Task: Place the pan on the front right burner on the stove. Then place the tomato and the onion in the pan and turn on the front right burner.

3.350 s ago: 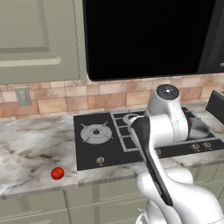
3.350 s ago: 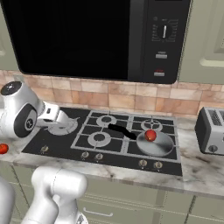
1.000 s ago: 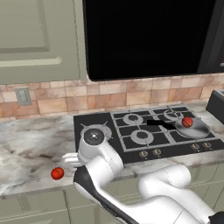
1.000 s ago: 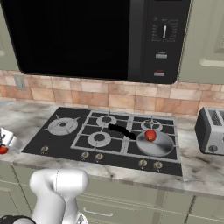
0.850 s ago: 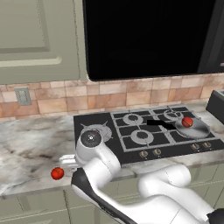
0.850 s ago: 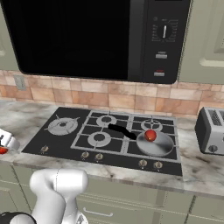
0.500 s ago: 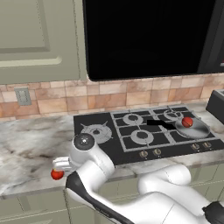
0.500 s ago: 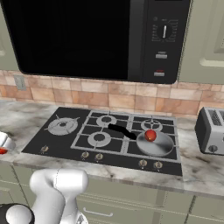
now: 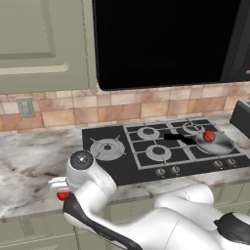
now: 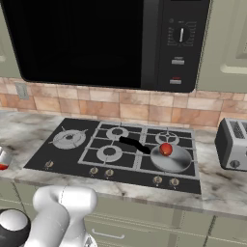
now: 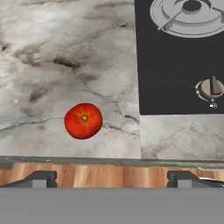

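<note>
The silver pan with its black handle sits on the stove at the front right, covering the front right burner. A red ball, which I take for the onion, lies in it. The tomato lies on the marble counter left of the stove, near the front edge. My gripper hangs just above it, open, with the tomato a little left of midway between the fingertips and not touched.
A large star-shaped burner and a knob lie right of the tomato in the hand view. The counter's front edge runs just in front of it. A dark toaster stands right of the stove; a microwave hangs above.
The arm has swung from over the stove down to the left counter. Over the last second the hand sank further toward the tomato, jaws staying open.
</note>
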You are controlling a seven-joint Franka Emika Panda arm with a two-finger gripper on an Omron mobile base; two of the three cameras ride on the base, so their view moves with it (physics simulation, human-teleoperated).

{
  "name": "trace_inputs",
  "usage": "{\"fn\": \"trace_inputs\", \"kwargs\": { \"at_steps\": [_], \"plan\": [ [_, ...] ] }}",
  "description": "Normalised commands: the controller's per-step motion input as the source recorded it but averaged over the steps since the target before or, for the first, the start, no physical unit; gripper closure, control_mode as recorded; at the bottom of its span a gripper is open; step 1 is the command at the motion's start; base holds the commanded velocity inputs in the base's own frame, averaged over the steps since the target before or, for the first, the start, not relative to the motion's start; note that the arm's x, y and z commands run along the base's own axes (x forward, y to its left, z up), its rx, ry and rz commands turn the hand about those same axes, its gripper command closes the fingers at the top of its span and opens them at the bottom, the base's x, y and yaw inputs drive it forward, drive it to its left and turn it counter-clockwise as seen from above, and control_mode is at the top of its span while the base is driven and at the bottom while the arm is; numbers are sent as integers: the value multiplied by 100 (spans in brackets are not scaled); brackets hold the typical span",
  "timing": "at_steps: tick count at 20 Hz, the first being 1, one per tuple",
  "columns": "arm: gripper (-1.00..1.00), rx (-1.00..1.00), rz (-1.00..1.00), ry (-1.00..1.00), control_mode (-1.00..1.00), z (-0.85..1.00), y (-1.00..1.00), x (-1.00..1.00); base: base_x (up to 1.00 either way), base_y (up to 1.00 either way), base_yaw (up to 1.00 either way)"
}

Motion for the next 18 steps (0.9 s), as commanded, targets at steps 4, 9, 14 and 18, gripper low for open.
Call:
{"fn": "trace_inputs", "kwargs": {
  "at_steps": [4,9,14,18],
  "plan": [
    [-100,0,0,0,-100,-26,0,6,0,0,0],
    [-100,0,0,0,-100,-29,0,9,0,0,0],
    [-100,0,0,0,-100,-18,9,20,0,0,0],
    [-100,0,0,0,-100,-15,23,32,0,0,0]
  ]
}}
